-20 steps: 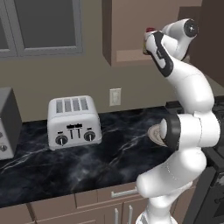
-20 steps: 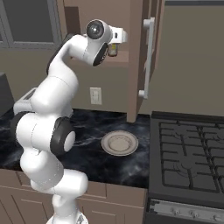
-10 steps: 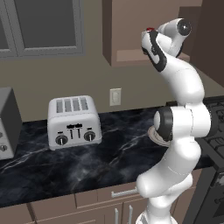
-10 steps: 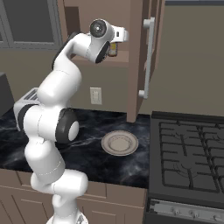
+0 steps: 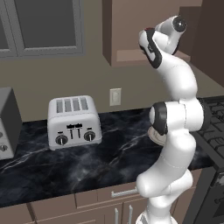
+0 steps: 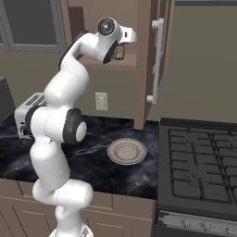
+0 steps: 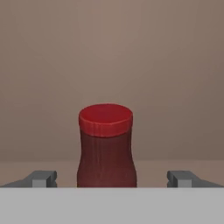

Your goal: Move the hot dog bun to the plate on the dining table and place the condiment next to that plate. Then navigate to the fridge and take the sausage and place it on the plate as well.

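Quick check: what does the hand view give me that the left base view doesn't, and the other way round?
Hand view alone: the red-capped condiment bottle upright between the open gripper's fingertips, apart from both. Left base view alone: the toaster, the wall outlet and the black counter. Both: the brown cabinet interior the arm reaches into.

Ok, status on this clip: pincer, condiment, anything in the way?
Pincer open, fingertips either side of the red-capped condiment bottle, no contact visible. Bottle upright on the open cabinet shelf. Nothing between pincer and bottle.
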Controlling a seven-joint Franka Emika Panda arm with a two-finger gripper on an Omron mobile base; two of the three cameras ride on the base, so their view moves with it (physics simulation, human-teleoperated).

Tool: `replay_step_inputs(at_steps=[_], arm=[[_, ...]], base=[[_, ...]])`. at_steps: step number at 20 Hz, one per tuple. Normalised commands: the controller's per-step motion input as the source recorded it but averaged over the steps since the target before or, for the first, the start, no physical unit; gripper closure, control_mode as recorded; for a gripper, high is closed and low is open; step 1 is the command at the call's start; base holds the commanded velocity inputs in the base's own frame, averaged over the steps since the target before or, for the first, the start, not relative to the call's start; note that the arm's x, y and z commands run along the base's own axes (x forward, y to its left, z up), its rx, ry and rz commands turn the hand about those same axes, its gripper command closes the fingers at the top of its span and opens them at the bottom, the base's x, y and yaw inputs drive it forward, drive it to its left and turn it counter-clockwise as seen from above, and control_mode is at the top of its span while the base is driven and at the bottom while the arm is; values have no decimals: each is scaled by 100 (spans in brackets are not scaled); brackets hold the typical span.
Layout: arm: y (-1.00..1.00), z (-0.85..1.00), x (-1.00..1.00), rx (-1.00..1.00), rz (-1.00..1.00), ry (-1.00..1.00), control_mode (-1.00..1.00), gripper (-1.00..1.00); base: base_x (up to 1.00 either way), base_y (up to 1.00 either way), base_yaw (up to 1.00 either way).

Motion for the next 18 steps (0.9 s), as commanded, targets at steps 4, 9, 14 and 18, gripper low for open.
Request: replay_step_inputs(at_steps=[4, 9, 14, 18], arm=[[6, -17, 22, -1, 0, 2, -100, -100], [1, -30, 14, 0, 0, 0, -100, -100], [0, -17, 9, 0, 1, 0, -100, -100], [0, -7, 14, 0, 0, 0, -100, 100]], base=[[0, 0, 0], [0, 0, 0], [0, 0, 0], [0, 0, 0]])
